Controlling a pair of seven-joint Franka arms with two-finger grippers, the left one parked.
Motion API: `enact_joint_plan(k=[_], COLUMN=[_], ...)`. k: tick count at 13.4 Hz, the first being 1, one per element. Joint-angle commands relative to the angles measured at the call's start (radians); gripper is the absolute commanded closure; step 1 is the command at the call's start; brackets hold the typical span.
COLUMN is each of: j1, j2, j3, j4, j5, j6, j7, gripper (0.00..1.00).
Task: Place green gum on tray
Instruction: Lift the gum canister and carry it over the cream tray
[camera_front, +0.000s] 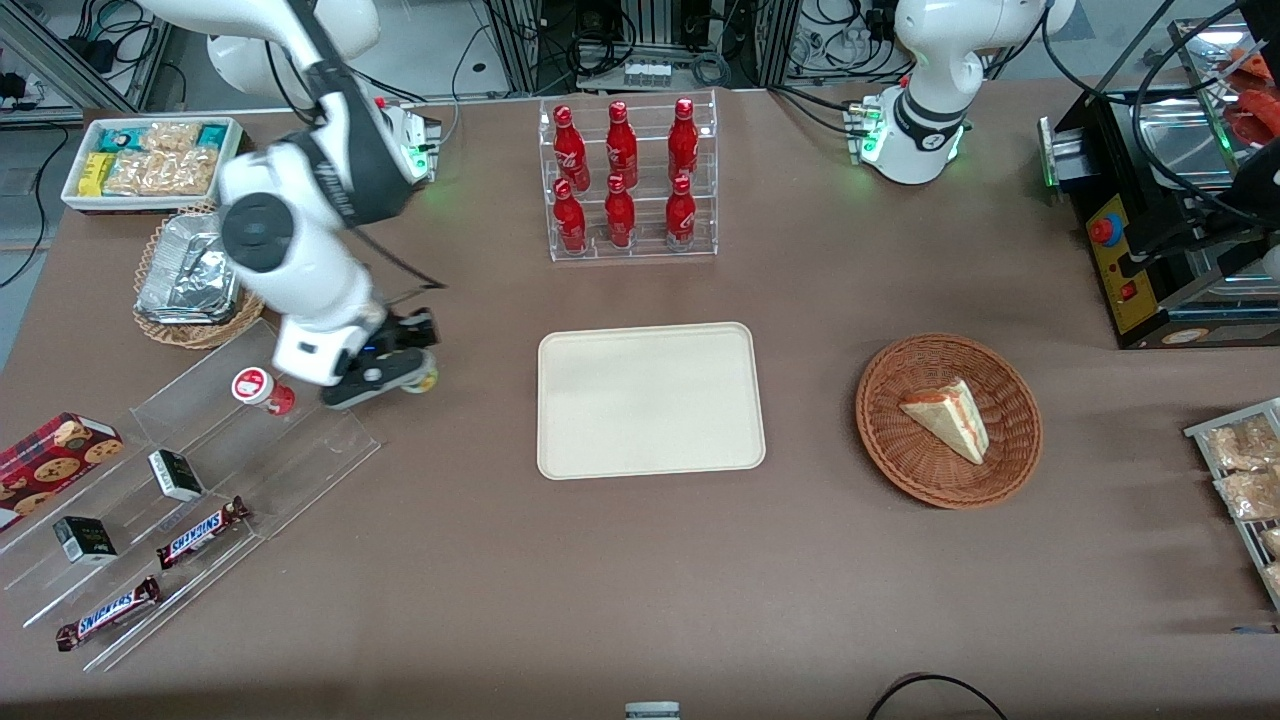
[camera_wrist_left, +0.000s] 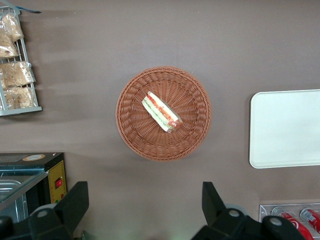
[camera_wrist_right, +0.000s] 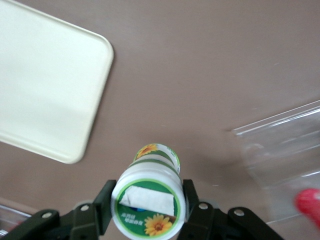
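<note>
My right gripper is shut on the green gum, a small bottle with a white lid, a green-rimmed sunflower label and a green-yellow body, held above the brown table. In the front view the gripper hangs between the clear stepped display and the tray, and the gum peeks out under it. The cream-beige tray lies flat mid-table, bare; it also shows in the right wrist view and in the left wrist view.
A red-labelled gum bottle stands on the clear stepped display with chocolate bars and small boxes. A rack of cola bottles stands farther from the camera than the tray. A wicker basket with a sandwich lies toward the parked arm's end.
</note>
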Motion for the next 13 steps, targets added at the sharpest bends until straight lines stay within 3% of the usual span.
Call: enact_joint_plan(k=[1, 7, 13], j1=[0.075, 0.255, 0.351], j2=[0.125, 0.385, 0.516], j3=[-0.013, -0.015, -0.013], j4=[0.128, 0.374, 0.405], j5=[0.098, 0.118, 0.12], j6=[0.001, 0.041, 0.219], j7=[0.152, 0.548, 0.739], gripper=[1.0, 1.0, 1.0])
